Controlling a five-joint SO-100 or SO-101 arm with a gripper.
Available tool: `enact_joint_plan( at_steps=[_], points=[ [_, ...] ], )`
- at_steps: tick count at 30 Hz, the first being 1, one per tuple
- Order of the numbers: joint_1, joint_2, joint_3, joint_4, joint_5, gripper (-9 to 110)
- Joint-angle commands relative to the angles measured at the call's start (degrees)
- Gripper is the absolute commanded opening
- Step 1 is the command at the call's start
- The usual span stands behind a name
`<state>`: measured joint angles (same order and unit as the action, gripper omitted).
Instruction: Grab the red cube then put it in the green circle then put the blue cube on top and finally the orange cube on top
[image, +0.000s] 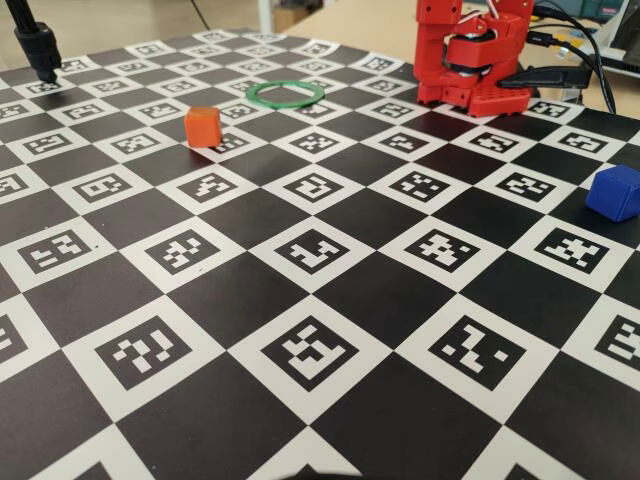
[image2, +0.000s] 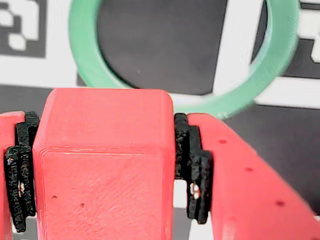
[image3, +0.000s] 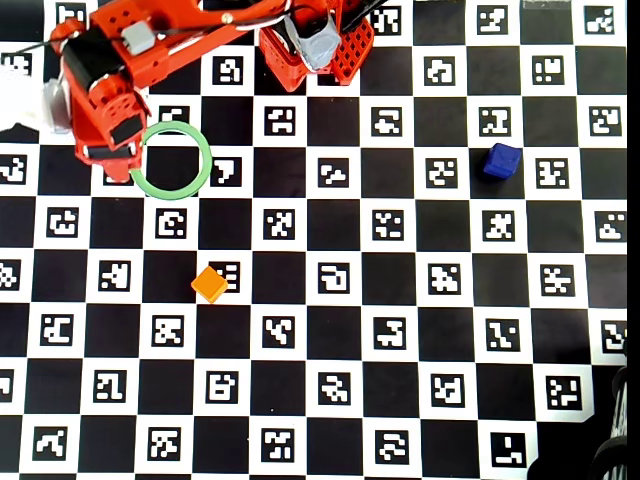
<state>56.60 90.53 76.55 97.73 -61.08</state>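
In the wrist view the red cube (image2: 102, 165) fills the lower middle, with my gripper (image2: 106, 170) shut on it and black pads (image2: 194, 165) pressed against both its sides. The green circle (image2: 82, 45) lies on the mat just beyond the cube, its centre empty. From overhead, the gripper (image3: 118, 168) hangs at the left rim of the green circle (image3: 207, 165); the red cube cannot be told from the red arm there. The orange cube (image3: 210, 284) sits below the ring, the blue cube (image3: 502, 160) far right. The fixed view shows the green circle (image: 287, 104), orange cube (image: 203, 127) and blue cube (image: 613, 192), not the gripper.
A black-and-white checkered mat with printed markers (image3: 330, 360) covers the table. The red arm base (image3: 315, 45) stands at the top middle of the overhead view, and at the back right (image: 470, 60) of the fixed view. A black stand (image: 38, 48) rises at the back left.
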Motion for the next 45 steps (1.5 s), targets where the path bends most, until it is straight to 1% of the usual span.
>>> enact_joint_plan(
  at_steps=[1, 22, 45],
  points=[
    [0.4, 8.7, 2.7, -3.3, 0.4, -1],
    [1.0, 14.9, 30.1, -25.7, 3.6, -1],
    [2.5, 16.6, 48.5, -40.2, 3.8, -1]
  ],
)
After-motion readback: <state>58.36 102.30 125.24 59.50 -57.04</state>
